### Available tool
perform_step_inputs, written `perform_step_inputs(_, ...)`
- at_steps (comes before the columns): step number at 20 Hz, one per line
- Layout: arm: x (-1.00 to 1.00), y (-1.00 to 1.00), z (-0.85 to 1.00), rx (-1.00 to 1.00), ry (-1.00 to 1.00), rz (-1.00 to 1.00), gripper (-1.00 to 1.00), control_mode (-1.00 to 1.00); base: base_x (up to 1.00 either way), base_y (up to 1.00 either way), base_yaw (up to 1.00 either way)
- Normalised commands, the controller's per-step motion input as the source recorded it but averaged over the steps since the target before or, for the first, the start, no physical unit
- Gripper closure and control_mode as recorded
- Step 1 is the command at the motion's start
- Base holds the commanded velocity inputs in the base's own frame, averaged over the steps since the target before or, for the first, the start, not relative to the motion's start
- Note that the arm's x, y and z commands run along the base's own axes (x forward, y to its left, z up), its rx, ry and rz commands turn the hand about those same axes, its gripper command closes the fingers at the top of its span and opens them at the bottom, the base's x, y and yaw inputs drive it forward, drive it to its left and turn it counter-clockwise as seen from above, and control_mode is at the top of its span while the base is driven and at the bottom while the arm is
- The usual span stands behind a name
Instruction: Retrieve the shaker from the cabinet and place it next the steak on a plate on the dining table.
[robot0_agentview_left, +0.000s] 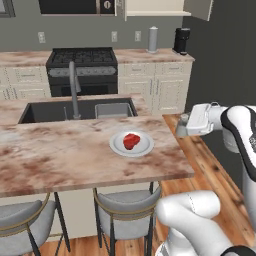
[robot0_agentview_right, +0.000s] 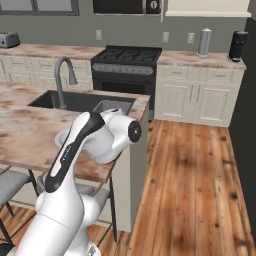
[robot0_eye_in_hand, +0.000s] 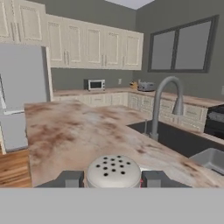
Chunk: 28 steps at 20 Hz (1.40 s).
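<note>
My gripper (robot0_agentview_left: 182, 126) hangs just past the right end of the dining table (robot0_agentview_left: 70, 162), shut on the shaker (robot0_agentview_left: 184, 118). In the hand view the shaker's (robot0_eye_in_hand: 113, 171) perforated grey top sits between my two dark fingertips (robot0_eye_in_hand: 70, 178), level with the marble top. The white plate (robot0_agentview_left: 119, 146) lies on the table left of the gripper, with the red steak (robot0_agentview_left: 131, 140) at its middle. The cream cabinet (robot0_agentview_left: 156, 7) stands open high on the back wall, and its shelf (robot0_agentview_right: 207, 8) also shows in the right base view.
A dark sink (robot0_agentview_left: 47, 111) with a tall faucet (robot0_agentview_left: 74, 89) lies behind the plate. Two grey stools (robot0_agentview_left: 122, 210) stand under the table's front edge. Stove (robot0_agentview_left: 82, 70), tall grey cylinder (robot0_agentview_left: 152, 39) and black appliance (robot0_agentview_left: 181, 41) line the back counter. Wooden floor (robot0_agentview_right: 195, 175) spreads to the right.
</note>
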Motion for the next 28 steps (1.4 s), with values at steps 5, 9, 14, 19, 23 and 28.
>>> perform_step_inputs(5,0.18,0.0,-0.27,0.0,-0.01,0.02,1.0,-1.0,0.0,0.0,0.0)
perform_step_inputs(9,0.33,0.0,-0.23,0.0,0.0,0.0,1.0,-1.0,0.0,0.0,0.0)
perform_step_inputs(14,0.35,-0.02,-0.28,0.0,0.0,0.0,1.0,-1.0,0.0,0.0,0.0)
perform_step_inputs(19,0.17,-0.17,-0.3,0.04,0.0,0.0,1.0,-1.0,0.0,0.0,0.0)
perform_step_inputs(23,0.19,-0.12,-0.26,0.04,0.0,0.0,1.0,-1.0,0.0,0.0,0.0)
perform_step_inputs(28,0.25,-0.01,-0.18,0.02,0.0,0.0,1.0,-1.0,0.0,0.0,0.0)
